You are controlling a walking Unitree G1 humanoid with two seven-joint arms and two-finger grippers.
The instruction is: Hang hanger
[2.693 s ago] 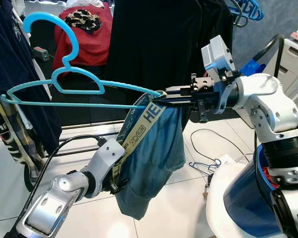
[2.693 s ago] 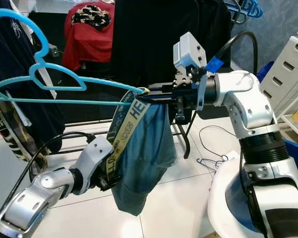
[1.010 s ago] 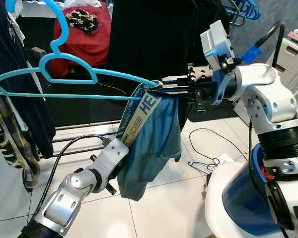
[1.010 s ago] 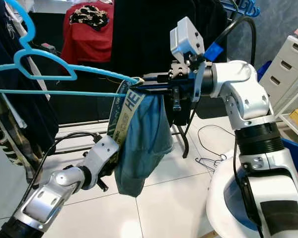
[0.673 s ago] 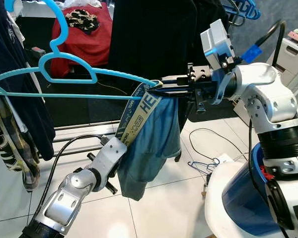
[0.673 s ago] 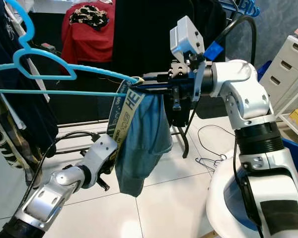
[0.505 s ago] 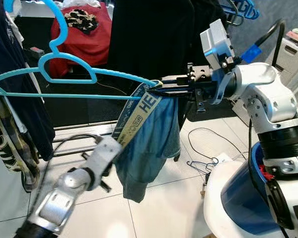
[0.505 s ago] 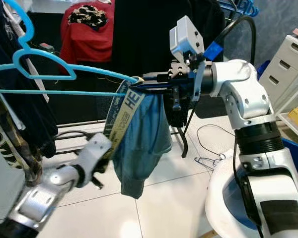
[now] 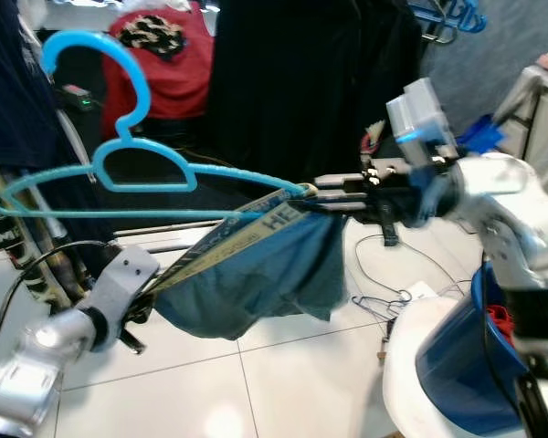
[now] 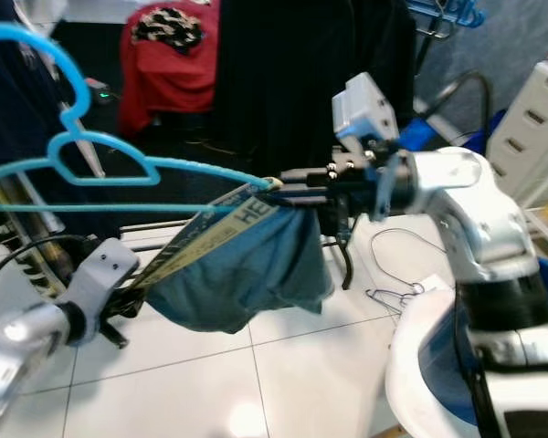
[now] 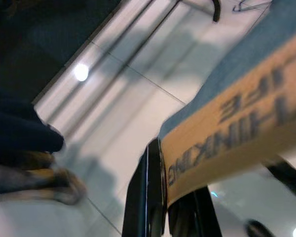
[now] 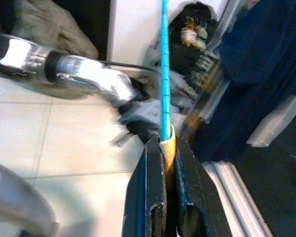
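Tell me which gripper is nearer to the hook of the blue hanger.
Left. The left gripper is below the hook, holding the band of the blue cloth. The right gripper grips the hanger's far end.

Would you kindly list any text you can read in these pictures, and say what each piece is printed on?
"HE": dark letters on the tan waistband of the blue garment draped on the blue hanger; the rest of that word is hidden.
"HINKING": seems to read so on the same band in the left wrist view, seen upside down and blurred.
"IFE": seems to read so on another line of the same band, in the same view.
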